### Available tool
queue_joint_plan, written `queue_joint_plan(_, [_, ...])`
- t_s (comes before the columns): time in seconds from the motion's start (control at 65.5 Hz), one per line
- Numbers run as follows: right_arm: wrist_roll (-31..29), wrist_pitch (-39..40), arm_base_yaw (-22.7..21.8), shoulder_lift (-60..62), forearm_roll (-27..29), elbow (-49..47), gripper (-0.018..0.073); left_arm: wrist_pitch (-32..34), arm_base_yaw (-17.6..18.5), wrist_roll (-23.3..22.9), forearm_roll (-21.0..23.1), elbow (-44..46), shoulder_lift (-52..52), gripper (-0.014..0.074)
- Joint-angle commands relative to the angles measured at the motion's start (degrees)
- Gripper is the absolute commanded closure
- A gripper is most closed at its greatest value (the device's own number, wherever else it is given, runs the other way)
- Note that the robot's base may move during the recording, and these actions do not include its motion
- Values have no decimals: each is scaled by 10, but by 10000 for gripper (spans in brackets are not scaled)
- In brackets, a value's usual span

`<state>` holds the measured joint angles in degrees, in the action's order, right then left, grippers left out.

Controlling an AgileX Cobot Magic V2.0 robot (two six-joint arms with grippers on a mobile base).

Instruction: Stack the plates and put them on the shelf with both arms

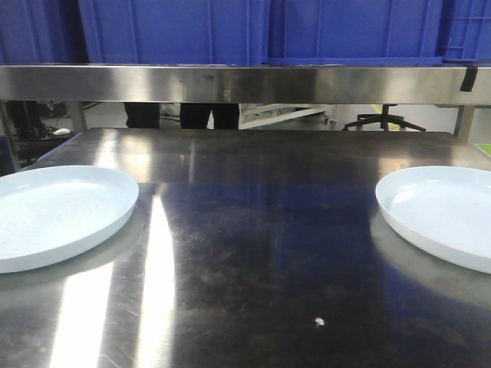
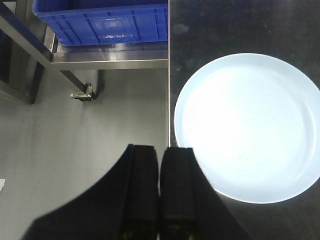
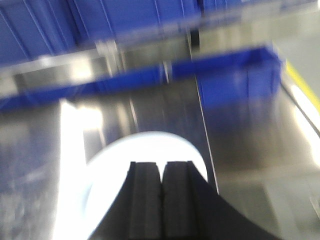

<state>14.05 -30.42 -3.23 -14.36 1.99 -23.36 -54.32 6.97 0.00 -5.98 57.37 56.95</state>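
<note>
Two pale bluish-white plates lie flat on the dark steel tabletop, far apart. The left plate (image 1: 54,215) is at the table's left edge and also shows in the left wrist view (image 2: 248,127). The right plate (image 1: 445,211) is at the right edge and shows blurred in the right wrist view (image 3: 145,165). My left gripper (image 2: 161,150) is shut and empty, hanging over the table's left edge beside the left plate. My right gripper (image 3: 161,165) is shut and empty, above the right plate. The shelf rail (image 1: 245,83) runs across the back. No arm shows in the front view.
Blue plastic crates (image 1: 253,31) sit on the shelf above the rail. Another blue crate (image 2: 102,22) rests on low racking over the grey floor left of the table. A small white speck (image 1: 320,321) lies on the tabletop (image 1: 253,253). An office chair (image 1: 383,120) stands behind.
</note>
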Motion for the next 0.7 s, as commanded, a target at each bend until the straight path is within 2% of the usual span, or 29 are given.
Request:
queue_joint_plan(0.0, [0, -11, -1, -102, -3, -79, 511, 31, 11, 0, 1, 19, -4, 508])
queue_joint_plan(0.107, [0, 18, -1, -198, -3, -122, 511, 43, 24, 0, 0, 19, -4, 508])
queue_joint_plan(0.244, [0, 80, 1, -258, -3, -128, 511, 50, 26, 0, 1, 19, -4, 508])
queue_joint_plan(0.549, [0, 95, 1, -317, -7, -128, 494, 52, 26, 0, 13, 19, -4, 508])
queue_joint_plan(0.595, [-1, 103, 1, -328, -7, -128, 434, 54, 26, 0, 13, 19, -4, 508])
queue_joint_plan(0.626, [-8, 107, 1, -335, -7, -128, 343, 54, 26, 0, 13, 19, -4, 508])
queue_joint_plan(0.687, [-16, 117, 1, -346, -7, -128, 83, 54, 26, 3, 13, 19, -4, 494])
